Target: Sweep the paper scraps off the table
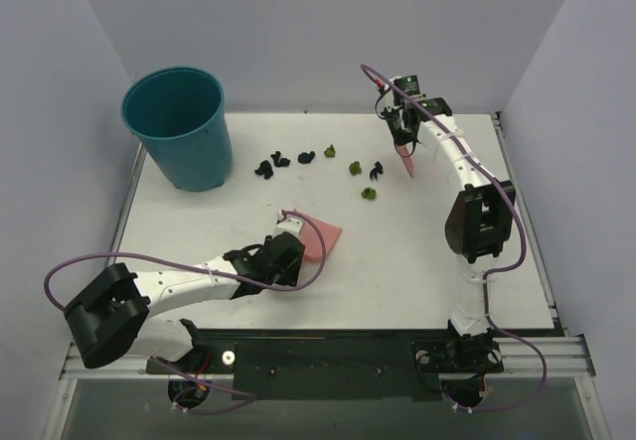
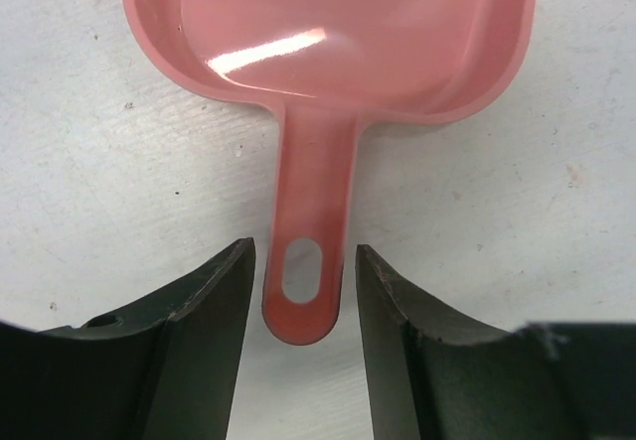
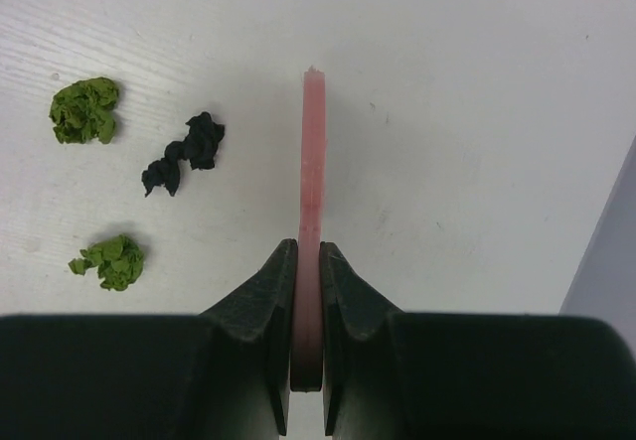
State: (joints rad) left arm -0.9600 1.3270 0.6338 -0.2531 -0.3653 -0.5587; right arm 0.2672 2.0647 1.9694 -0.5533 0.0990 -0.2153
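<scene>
Left gripper (image 2: 305, 249): fingers are closing, straddling the dustpan (image 2: 328, 33) handle.
Dustpan: is lying flat on the table (image 1: 417, 261), tray showing bare pink.
Paper scraps (image 1: 354, 168): are lying scattered mid-table beyond the dustpan, well apart from the left fingers.
Right gripper (image 3: 308, 246): is clenching the pink brush (image 3: 312, 152), black and green scraps lying to its left.
Bucket (image 1: 194, 152): is standing upright at the far-left corner, showing only teal inside.
</scene>
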